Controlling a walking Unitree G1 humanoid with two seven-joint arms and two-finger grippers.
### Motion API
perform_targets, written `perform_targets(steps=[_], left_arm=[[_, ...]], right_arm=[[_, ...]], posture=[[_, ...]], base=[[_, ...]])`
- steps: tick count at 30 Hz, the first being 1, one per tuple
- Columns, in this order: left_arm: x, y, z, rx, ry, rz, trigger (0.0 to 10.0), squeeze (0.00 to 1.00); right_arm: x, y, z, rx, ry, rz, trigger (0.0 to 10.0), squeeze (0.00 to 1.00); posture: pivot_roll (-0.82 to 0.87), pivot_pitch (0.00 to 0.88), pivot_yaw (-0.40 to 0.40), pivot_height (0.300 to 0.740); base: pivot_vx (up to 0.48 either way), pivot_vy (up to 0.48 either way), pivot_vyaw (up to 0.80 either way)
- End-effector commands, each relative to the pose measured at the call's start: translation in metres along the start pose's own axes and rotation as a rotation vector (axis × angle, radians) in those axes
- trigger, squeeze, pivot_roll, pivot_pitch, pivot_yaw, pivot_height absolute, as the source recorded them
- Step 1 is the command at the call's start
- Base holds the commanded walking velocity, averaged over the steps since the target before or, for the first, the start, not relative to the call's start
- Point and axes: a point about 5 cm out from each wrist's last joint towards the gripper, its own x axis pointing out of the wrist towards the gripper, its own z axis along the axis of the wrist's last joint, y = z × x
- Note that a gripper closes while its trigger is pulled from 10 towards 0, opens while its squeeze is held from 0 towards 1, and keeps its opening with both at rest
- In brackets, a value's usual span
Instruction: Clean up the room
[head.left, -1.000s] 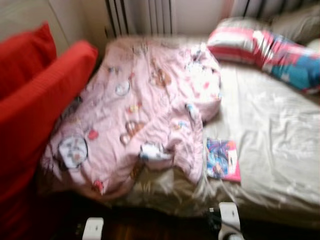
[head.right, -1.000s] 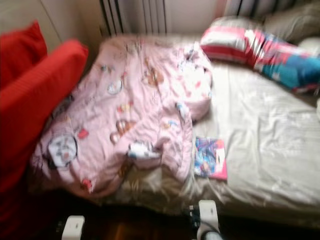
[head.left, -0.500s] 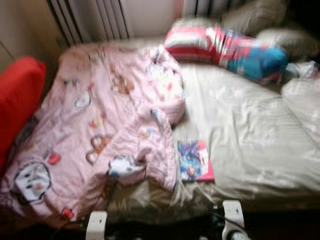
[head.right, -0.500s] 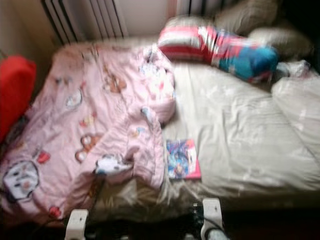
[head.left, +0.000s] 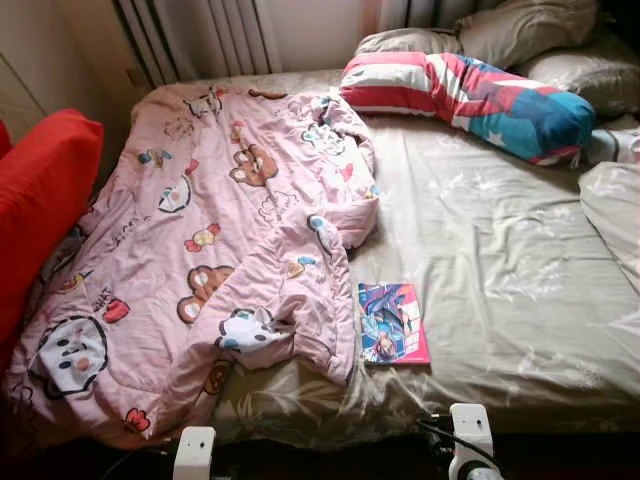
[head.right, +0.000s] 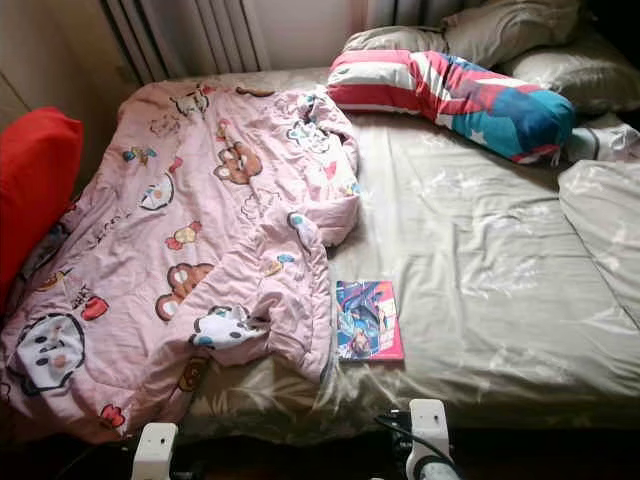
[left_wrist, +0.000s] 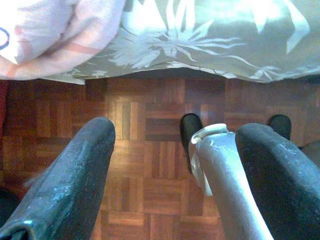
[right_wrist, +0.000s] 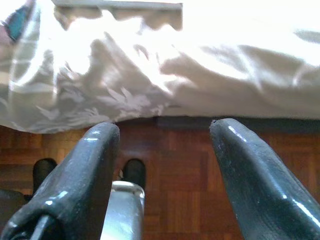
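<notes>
— What did you have on the far left?

— A red cushion (head.left: 40, 200) stood at the bed's left edge, touching the pink quilt (head.left: 210, 250). The quilt lay rumpled over the left half of the bed (head.left: 500, 270), printed with bears and other cartoon figures, its lower corner hanging over the near edge.

— And the book?

— I saw it just beside the quilt's right fold, flat on the beige sheet near the front edge of the bed: a thin book (head.left: 391, 322) with a colourful cover and pink border. Further back, a striped red, white and blue pillow (head.left: 470, 90) lay across the head of the bed, with beige pillows (head.left: 520, 25) behind it.

— Your hands?

— Both hung low in front of the bed, over the parquet floor (left_wrist: 150, 150). My left hand (left_wrist: 172, 170) had its fingers spread wide with nothing between them, pointing at the floor below the quilt's hanging corner. My right hand (right_wrist: 165, 170) was likewise wide open and holding nothing, aimed at the floor beneath the draped sheet.
</notes>
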Motion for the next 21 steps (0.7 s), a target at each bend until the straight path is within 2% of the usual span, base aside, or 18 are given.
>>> perform_targets(steps=[1, 8, 13, 16, 21], left_arm=[[-0.003, 0.003, -0.009, 0.003, 0.030, 0.010, 10.0, 0.00], [-0.002, 0.003, -0.008, 0.004, 0.026, 0.007, 10.0, 0.00], [0.000, 0.002, 0.001, 0.008, -0.013, 0.006, 10.0, 0.00], [0.001, 0.001, 0.009, 0.008, -0.048, -0.001, 10.0, 0.00], [0.005, 0.000, 0.038, -0.011, -0.166, -0.009, 10.0, 0.00]], right_arm=[[-0.001, 0.005, -0.004, -0.004, 0.008, 0.013, 10.0, 0.00], [-0.001, 0.005, -0.003, 0.010, 0.007, 0.014, 10.0, 0.00], [0.001, 0.006, 0.002, 0.013, -0.014, 0.017, 10.0, 0.00], [0.003, 0.009, 0.013, 0.002, -0.062, 0.032, 10.0, 0.00], [0.006, 0.016, 0.041, 0.009, -0.186, 0.062, 10.0, 0.00]], posture=[[-0.04, 0.126, 0.066, 0.711], [-0.04, 0.128, 0.066, 0.711], [-0.04, 0.132, 0.065, 0.711], [-0.04, 0.134, 0.065, 0.711], [-0.05, 0.147, 0.065, 0.711]], base=[[0.274, 0.000, 0.00], [0.275, 0.000, 0.00], [0.000, 0.000, 0.00], [0.000, 0.000, 0.00], [0.000, 0.000, 0.00]])
